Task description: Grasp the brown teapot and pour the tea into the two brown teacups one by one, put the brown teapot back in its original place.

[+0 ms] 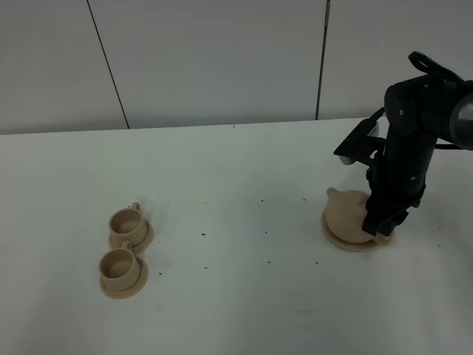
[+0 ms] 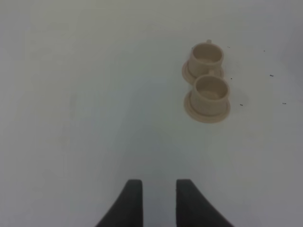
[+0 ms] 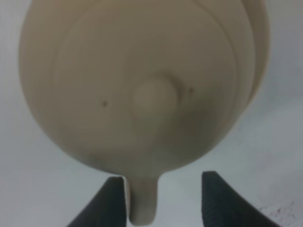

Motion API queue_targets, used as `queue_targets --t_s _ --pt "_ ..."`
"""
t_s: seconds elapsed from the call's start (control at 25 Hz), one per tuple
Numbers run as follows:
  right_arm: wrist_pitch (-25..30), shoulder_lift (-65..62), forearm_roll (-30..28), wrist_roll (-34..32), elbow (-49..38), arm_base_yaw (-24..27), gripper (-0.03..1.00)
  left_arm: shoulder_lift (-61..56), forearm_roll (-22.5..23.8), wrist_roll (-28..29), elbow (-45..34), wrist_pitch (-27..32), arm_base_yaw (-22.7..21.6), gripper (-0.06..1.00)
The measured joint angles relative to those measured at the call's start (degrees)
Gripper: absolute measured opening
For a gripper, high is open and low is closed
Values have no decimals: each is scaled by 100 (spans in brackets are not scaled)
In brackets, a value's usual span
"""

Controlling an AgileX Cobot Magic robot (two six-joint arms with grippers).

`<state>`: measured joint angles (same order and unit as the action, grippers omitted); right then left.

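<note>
The brown teapot [image 1: 346, 211] sits on its round tan disc [image 1: 347, 242] at the right of the table. My right gripper [image 1: 380, 225] is down at the teapot's handle side. In the right wrist view the lidded teapot [image 3: 142, 85] fills the frame. Its handle [image 3: 142, 203] lies between the open fingers of the right gripper [image 3: 163, 182], close to one finger and apart from the other. The two brown teacups [image 1: 127, 222] [image 1: 118, 264] stand on saucers at the left. My left gripper [image 2: 159, 189] hovers over bare table, narrowly open and holding nothing, with the teacups [image 2: 206, 54] [image 2: 210, 90] ahead of it.
The white table [image 1: 244, 170] carries small dark specks between the cups and the teapot. A grey panelled wall [image 1: 222, 59] runs behind the table's far edge. The right arm's black links [image 1: 414, 133] rise above the teapot.
</note>
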<state>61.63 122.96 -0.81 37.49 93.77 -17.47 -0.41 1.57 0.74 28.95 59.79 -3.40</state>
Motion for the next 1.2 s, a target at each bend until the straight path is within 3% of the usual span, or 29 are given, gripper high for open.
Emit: queue_targets --t_s 0.48,0.88,1.2 --pt "-21 42 -26 63 0 -2 35 0 0 0 0 0 0 24" --pt "-21 42 -32 103 0 -7 26 0 0 0 0 0 0 24" --pt "-21 65 -37 103 0 -7 25 0 0 0 0 0 0 24"
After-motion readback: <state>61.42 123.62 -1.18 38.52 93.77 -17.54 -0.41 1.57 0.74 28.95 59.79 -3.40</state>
